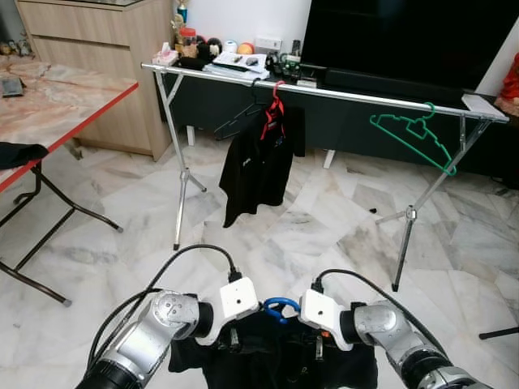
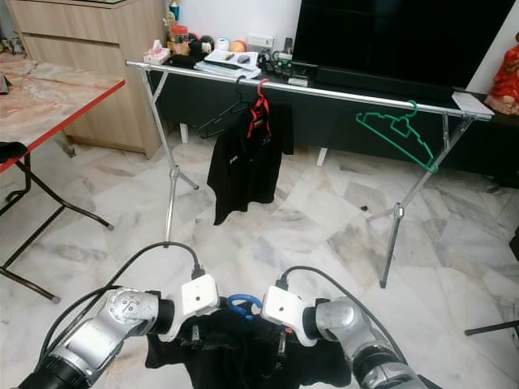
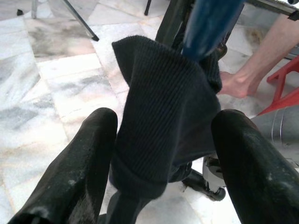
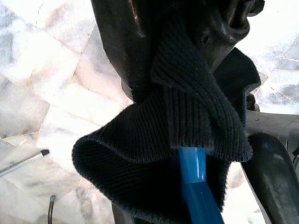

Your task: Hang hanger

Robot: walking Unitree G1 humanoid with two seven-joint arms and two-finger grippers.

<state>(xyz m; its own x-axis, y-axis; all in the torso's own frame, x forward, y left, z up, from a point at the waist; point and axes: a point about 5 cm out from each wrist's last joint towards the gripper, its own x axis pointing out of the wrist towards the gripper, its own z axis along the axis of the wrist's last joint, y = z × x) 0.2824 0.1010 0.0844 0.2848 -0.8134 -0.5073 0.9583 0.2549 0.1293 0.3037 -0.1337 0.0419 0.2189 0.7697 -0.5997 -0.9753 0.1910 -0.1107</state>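
Observation:
I hold a black garment [image 1: 276, 361] on a blue hanger low in front of me; the hanger's hook [image 1: 280, 307] sticks up between my two wrists. My left gripper [image 1: 231, 339] is open at the garment's left shoulder, with ribbed fabric [image 3: 163, 116] loose between its fingers [image 3: 79, 168]. My right gripper [image 1: 321, 344] is shut on the right shoulder, where the blue hanger arm [image 4: 194, 177] pokes out of the knit collar [image 4: 187, 107]. The metal clothes rail [image 1: 365, 97] stands a few steps ahead, well above and beyond the held hanger.
On the rail hang a black shirt on a red hanger [image 1: 259, 162], an empty black hanger [image 1: 239, 117] and an empty green hanger [image 1: 413, 134]. The rack's legs [image 1: 180, 178] splay over marble floor. A red-edged table [image 1: 65, 97] stands at left. A person's bare foot [image 3: 238, 81] is nearby.

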